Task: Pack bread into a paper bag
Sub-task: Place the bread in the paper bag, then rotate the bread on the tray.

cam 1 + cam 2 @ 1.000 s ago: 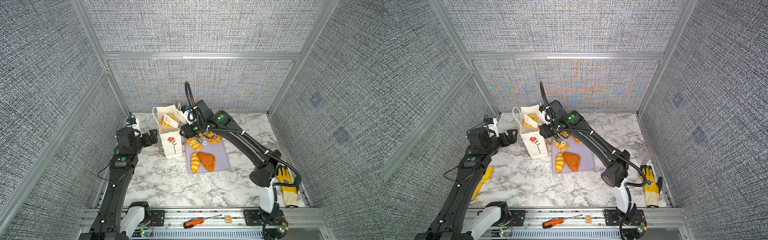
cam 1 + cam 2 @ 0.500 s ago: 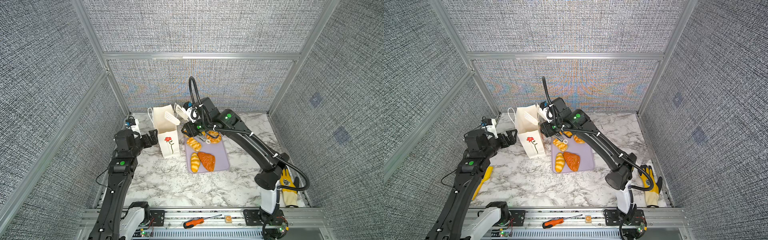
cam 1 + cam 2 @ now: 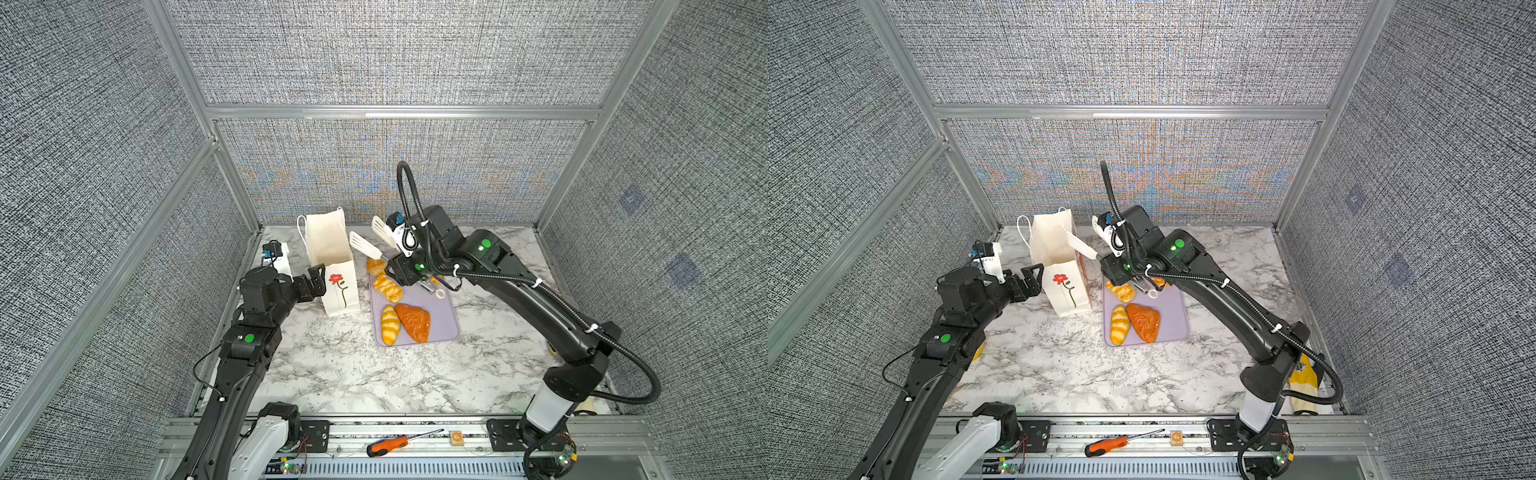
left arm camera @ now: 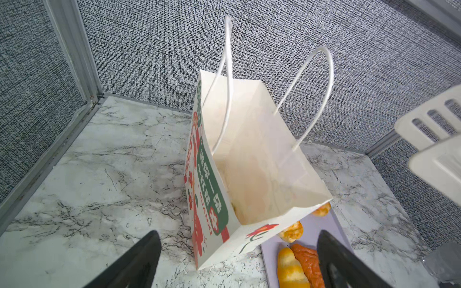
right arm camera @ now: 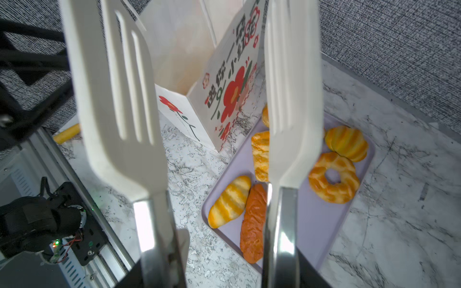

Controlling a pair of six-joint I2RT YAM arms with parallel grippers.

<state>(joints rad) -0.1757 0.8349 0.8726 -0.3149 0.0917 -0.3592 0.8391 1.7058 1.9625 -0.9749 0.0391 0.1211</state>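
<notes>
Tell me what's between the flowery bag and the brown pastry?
A yellow striped roll on the lilac tray, seen in both top views.

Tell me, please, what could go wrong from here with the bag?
The paper bag stands free: the left gripper is open beside it, not holding, so the tongs could knock it over. Its cord handles stand above the mouth and may catch a blade.

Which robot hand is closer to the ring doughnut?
Right. The right gripper, holding tongs, hovers over the tray by the ring doughnut; the left gripper sits open beyond the paper bag.
</notes>
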